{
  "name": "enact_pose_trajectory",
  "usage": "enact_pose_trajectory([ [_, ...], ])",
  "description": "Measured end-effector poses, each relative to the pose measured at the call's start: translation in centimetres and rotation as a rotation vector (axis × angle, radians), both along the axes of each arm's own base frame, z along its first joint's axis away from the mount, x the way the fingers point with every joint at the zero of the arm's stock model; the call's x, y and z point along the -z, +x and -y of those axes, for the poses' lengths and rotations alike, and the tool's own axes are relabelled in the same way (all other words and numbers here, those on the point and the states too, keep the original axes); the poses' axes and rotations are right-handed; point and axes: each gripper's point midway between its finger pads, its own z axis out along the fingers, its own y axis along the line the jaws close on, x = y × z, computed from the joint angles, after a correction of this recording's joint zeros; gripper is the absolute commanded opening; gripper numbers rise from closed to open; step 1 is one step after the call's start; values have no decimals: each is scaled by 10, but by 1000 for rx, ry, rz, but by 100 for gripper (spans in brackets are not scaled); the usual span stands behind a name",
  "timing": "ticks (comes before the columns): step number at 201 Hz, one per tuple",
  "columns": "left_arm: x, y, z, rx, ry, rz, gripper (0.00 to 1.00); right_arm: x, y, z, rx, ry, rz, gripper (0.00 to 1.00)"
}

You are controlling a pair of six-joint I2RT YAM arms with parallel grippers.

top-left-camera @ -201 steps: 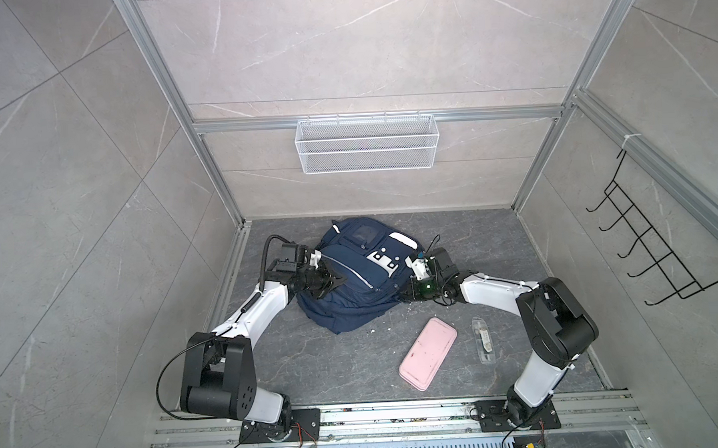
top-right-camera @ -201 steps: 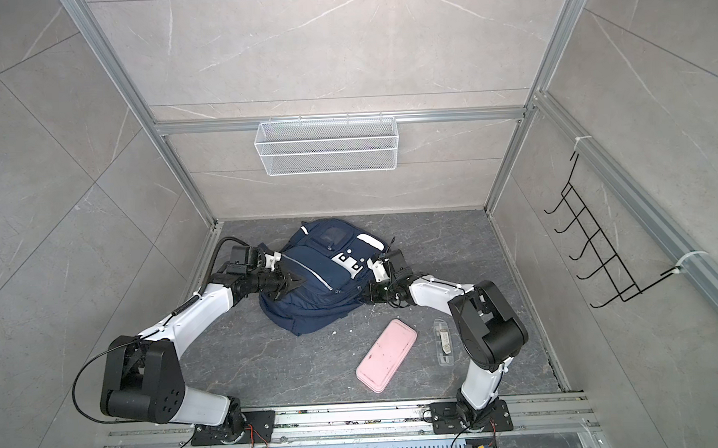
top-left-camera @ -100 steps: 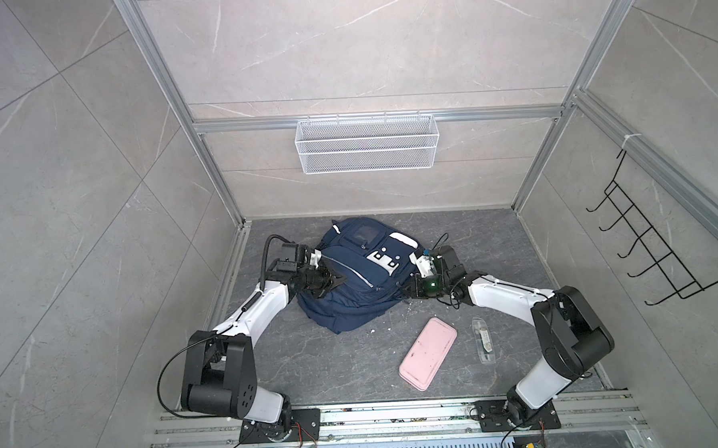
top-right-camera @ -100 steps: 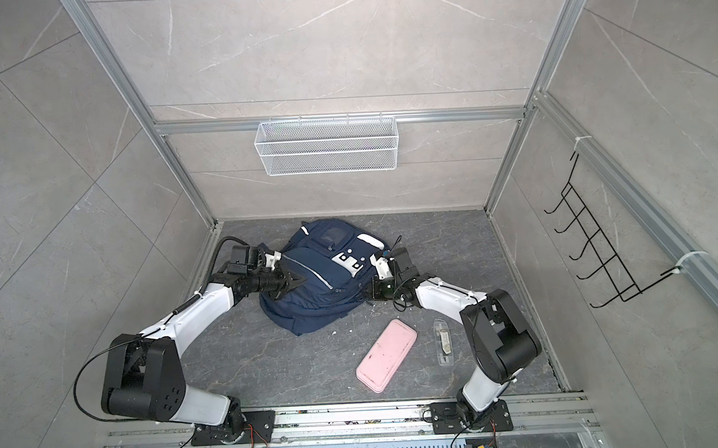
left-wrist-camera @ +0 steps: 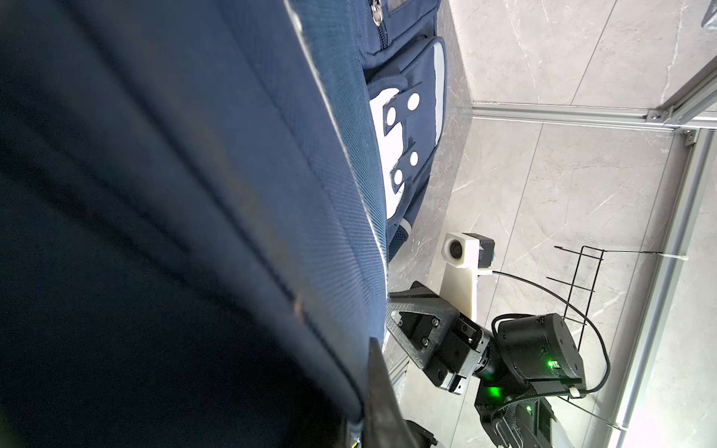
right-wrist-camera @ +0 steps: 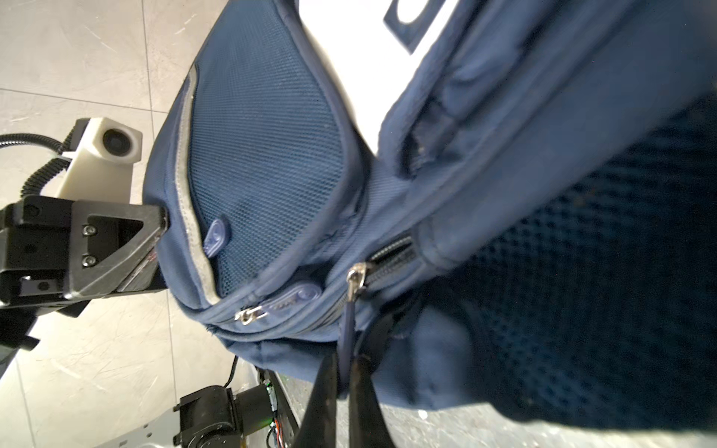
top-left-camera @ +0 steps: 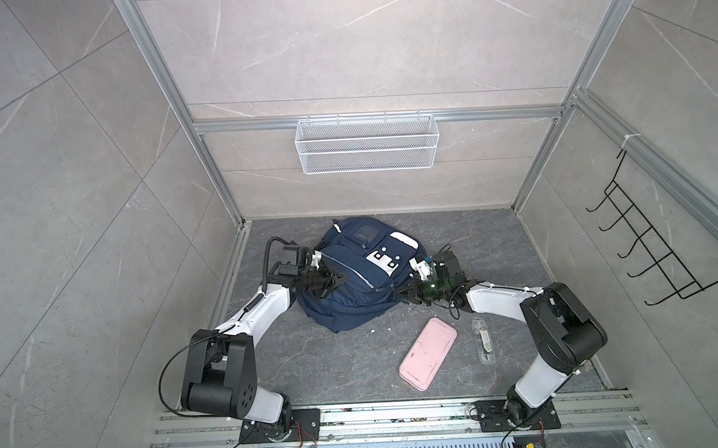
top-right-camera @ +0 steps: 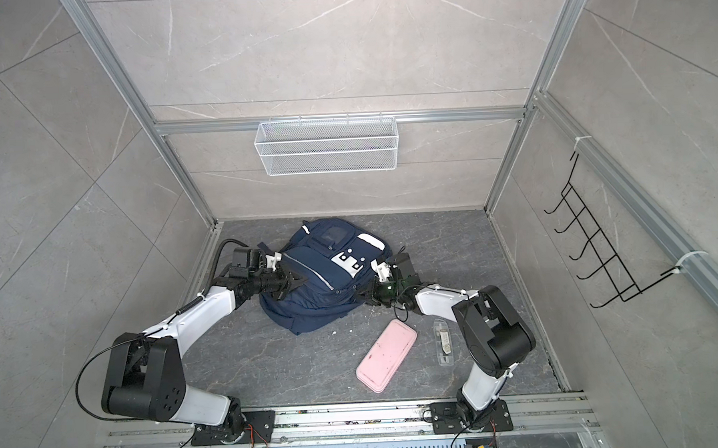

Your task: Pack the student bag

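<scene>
Dark grey marbled bench (top-left-camera: 475, 245) bearing a navy-blue fabric student bag (top-left-camera: 352, 287) toward the rear. Nearer the front lies a flat pink oblong case (top-left-camera: 428, 354), with a small clear plastic packet (top-left-camera: 483, 340) just beside it.

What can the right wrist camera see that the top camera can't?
Only the right wrist view: the blue zipper pull pinched between the fingers of the right pincer, hanging from a metal slider. Only a top view: the pink case, the small clear case beside it, and the wire basket on the back wall. Both: the navy student bag and the left pincer at its side.
</scene>
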Motion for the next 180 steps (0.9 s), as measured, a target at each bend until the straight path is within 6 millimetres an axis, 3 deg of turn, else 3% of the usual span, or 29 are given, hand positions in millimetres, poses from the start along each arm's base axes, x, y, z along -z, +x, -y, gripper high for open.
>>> enact_pose_trajectory([
  [41,1,4,3,-2,-5,7,0,10,-14,-16,-54,17,-46,0],
  [86,2,2,4,3,-1,3,0,15,-22,-7,-58,-79,-28,32],
  [118,3,2,4,7,7,11,0,-15,-17,9,-24,-204,79,46],
  [149,3,2,3,7,11,12,0,-52,-4,26,28,-303,220,45],
  [180,3,2,3,7,10,13,0,-57,-3,31,38,-419,274,43],
])
